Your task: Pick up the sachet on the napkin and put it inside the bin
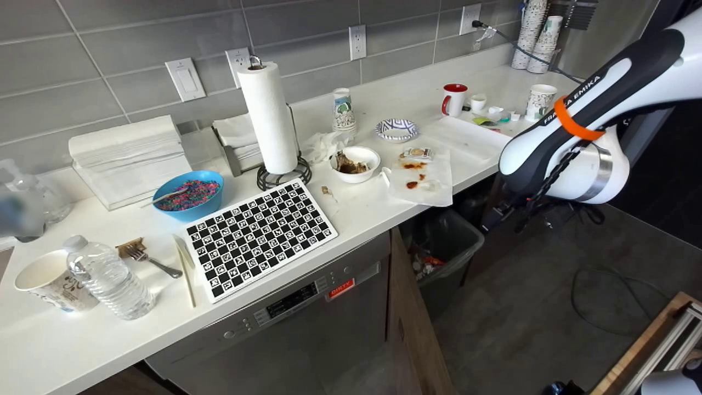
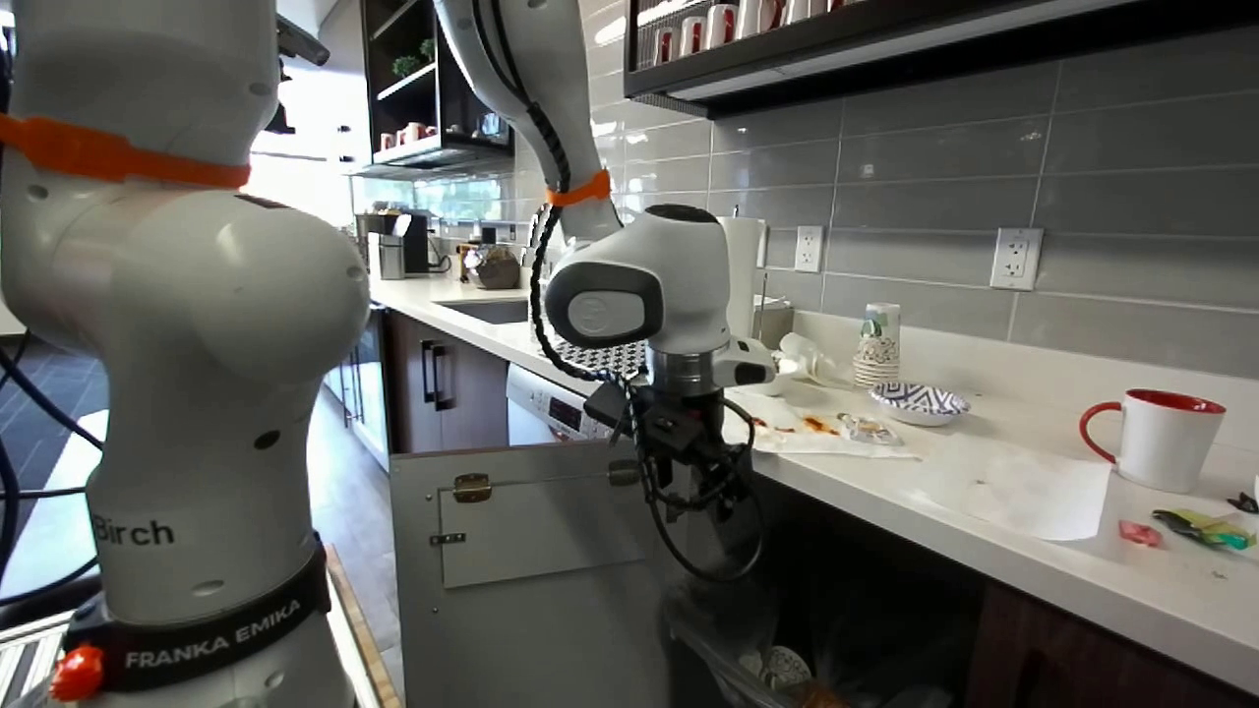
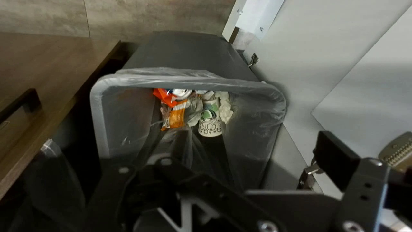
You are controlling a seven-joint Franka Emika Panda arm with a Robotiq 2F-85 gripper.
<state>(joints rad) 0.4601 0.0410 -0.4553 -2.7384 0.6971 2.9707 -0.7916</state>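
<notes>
The sachet (image 1: 418, 153), a small shiny packet, lies on the far part of the stained white napkin (image 1: 437, 184) on the counter. Both exterior views show it there, as sachet (image 2: 866, 430) and napkin (image 2: 846, 449). Below the counter edge, the dark grey bin (image 3: 190, 80) stands with a clear liner over its rim, holding a paper cup, an orange wrapper and crumpled paper. My gripper (image 3: 257, 149) is over the bin's mouth, its jaws wide apart with nothing between them. In an exterior view the gripper (image 1: 496, 216) hangs beside the counter edge, away from the sachet.
An open cabinet door (image 2: 531, 560) stands beside the bin. Wooden cabinet front (image 3: 48, 74) flanks its opposite side. On the counter near the napkin are a white bowl (image 1: 354, 173), a patterned bowl (image 1: 397, 130), a red-white mug (image 1: 455, 100) and a paper-towel roll (image 1: 270, 118).
</notes>
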